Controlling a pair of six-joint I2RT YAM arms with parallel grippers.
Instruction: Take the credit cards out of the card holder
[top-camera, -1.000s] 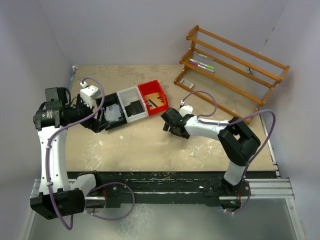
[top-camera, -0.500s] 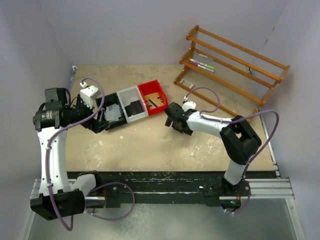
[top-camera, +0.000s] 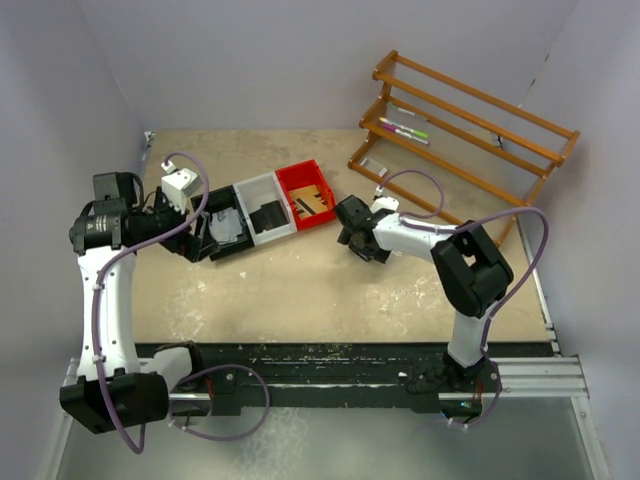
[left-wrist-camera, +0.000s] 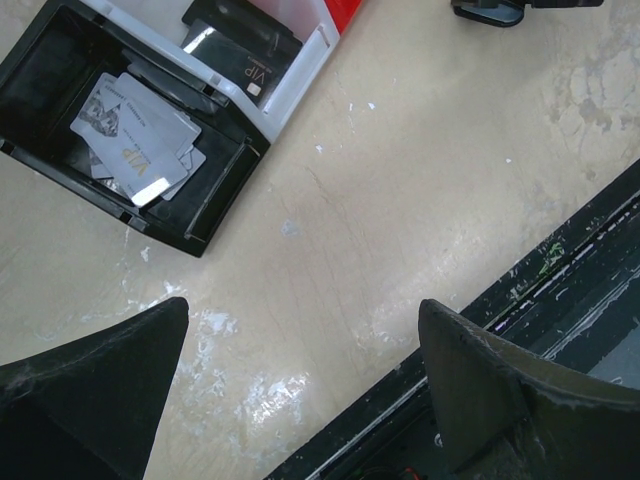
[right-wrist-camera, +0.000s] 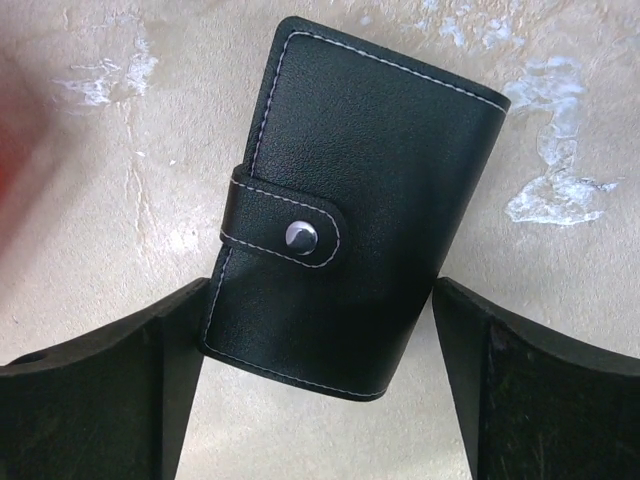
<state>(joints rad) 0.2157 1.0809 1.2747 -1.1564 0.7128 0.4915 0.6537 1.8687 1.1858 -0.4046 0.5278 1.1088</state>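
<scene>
- The small black folding card holder with white stitching (right-wrist-camera: 380, 160) lies flat on the beige bench (right-wrist-camera: 90, 170). Its round metal snap (right-wrist-camera: 300, 237) is fastened.
- The right gripper (right-wrist-camera: 320, 310) straddles it with jaws wide. 1 finger is at the left long edge and the other is just clear, so nothing is clamped.
- It looks light and soft-skinned, and any cards inside would stiffen it. It may skid on the smooth bench.
- The best hold is probably across the 2 long edges, clear of the snap strap.
- The left gripper (left-wrist-camera: 305, 305) hangs wide and empty near the black plastic tray (left-wrist-camera: 40, 60), where thin grey credit cards (left-wrist-camera: 140, 130) lie loose.
</scene>
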